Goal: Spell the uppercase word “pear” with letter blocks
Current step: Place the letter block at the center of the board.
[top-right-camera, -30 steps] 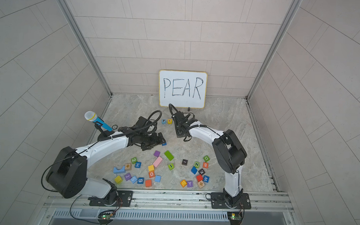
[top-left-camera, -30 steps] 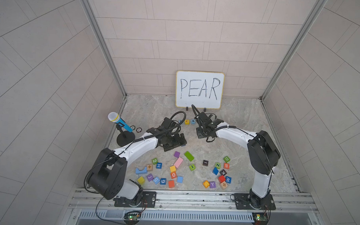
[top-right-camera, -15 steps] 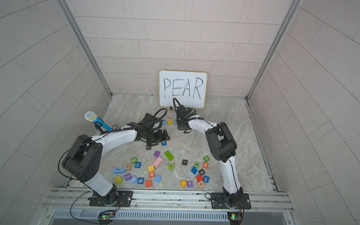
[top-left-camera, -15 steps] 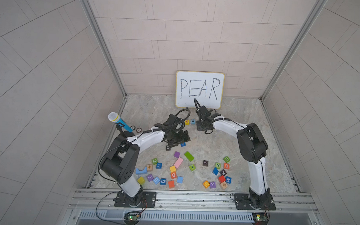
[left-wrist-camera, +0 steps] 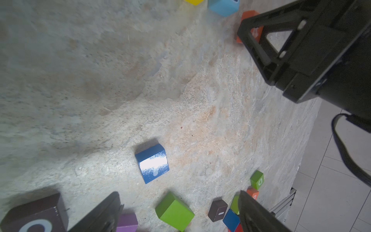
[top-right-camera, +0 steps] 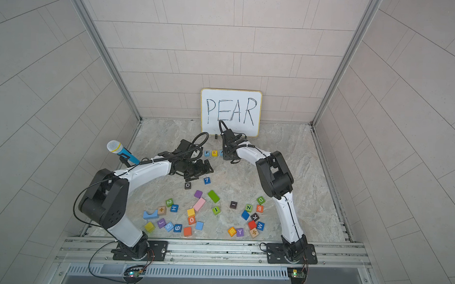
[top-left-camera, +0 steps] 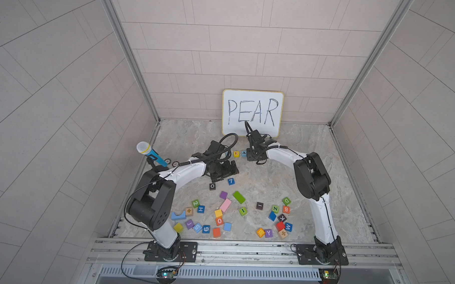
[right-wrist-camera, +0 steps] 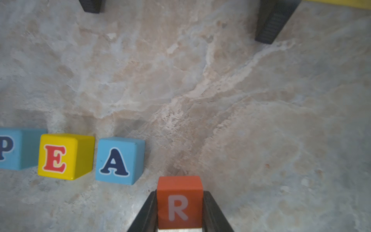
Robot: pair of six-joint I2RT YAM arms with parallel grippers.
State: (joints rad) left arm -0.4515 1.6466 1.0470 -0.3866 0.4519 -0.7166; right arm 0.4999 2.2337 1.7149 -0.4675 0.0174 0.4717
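- One block is in my right claw [right-wrist-camera: 179, 195]. The jaws are pinched nearly shut on the sides of the orange R block [right-wrist-camera: 178, 209], letter up, so it should go down readable without a turn.
- Just left of it stands the light-blue A block [right-wrist-camera: 118, 160], with a small gap between them. The R looks either slightly near of the row line or lifted. I cannot tell which, nor whether it touches the table [right-wrist-camera: 261, 120].
- Further left come the yellow E block [right-wrist-camera: 64, 156] and the light-blue P block [right-wrist-camera: 12, 149]. They line up in front of the whiteboard [top-left-camera: 252, 112] reading PEAR, so the free right end is the R's place.
- My left claw [left-wrist-camera: 178, 192] is wide open and empty. It waits near-left of the row by the blue 7 cube [top-left-camera: 230, 181], out of the way, I'd judge.
- The spare blocks [top-left-camera: 225, 205] lie scattered toward the near edge, well apart from the word.
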